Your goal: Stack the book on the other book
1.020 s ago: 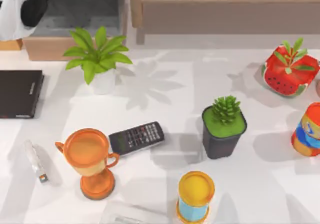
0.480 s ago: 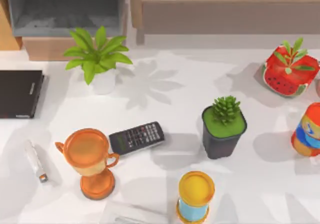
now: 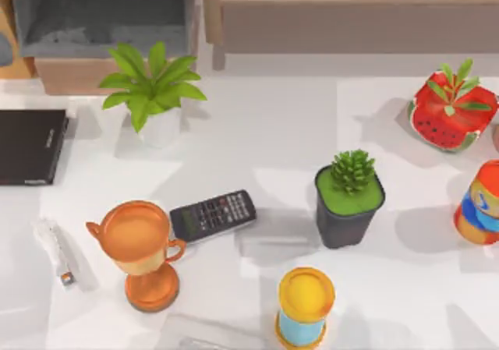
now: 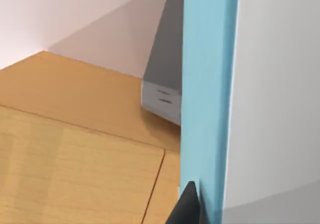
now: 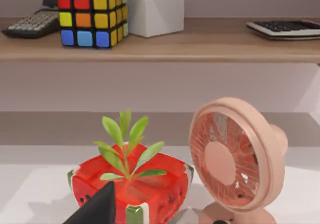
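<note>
- Left gripper (image 4: 192, 209) looks clamped on the book (image 4: 207, 94), teal cover right against its fingertip.
- Black other book (image 3: 31, 146) sits on the table's left edge, below the claw I'd guess.
- Level it out, lower slow, square up the edges.
- Right gripper (image 5: 97, 209): parked near the watermelon pot (image 5: 132, 191), fingers' state unclear.

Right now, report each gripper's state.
Left gripper: shut on the book.
Right gripper: cannot be told.

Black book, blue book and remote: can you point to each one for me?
black book (image 3: 30, 146), top view, middle of its flat cover.
blue book (image 4: 206, 99), left wrist view, its teal cover.
remote (image 3: 213, 214), top view, middle of its button face.
</note>
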Robot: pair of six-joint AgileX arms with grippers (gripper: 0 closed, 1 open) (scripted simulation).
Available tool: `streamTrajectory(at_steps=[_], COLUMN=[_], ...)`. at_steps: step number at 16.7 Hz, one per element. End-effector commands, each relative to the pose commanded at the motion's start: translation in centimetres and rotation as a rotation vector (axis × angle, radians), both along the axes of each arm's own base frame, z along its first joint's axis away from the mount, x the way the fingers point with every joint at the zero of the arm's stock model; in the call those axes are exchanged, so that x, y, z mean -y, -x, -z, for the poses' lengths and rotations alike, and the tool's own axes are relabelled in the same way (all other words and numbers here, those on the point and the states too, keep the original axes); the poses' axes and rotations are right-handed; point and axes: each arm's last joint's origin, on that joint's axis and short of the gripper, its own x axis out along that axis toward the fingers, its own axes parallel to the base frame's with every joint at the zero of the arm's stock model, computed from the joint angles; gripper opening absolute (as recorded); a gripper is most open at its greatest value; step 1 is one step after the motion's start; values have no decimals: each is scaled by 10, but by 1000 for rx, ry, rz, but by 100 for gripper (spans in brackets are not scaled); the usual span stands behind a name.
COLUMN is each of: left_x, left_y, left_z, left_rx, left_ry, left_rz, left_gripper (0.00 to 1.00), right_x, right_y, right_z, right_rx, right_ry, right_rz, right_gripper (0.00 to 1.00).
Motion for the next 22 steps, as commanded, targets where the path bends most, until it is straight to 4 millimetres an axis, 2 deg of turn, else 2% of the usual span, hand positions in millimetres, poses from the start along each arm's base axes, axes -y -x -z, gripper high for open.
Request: streamTrajectory(at_steps=[5,8,10,21,22], left_x=[-32,-42,-45,-45,-45], left_y=[16,16,15,11,11], left_z=[84,115,121,123,123], left_rx=[-320,-459,-487,-487,-487], left_ry=[-245,-316,-332,-332,-332], left_rz=[-33,-30,-34,-34,-34], left_gripper=[0,0,0,0,8], right_x=[0,0,0,0,0], right_y=[0,0,0,0,0], right_z=[0,0,0,0,0], right_rx=[0,0,0,0,0], right_ry=[0,0,0,0,0], right_rz=[0,0,0,0,0], right_gripper=[100,100,100,100,100])
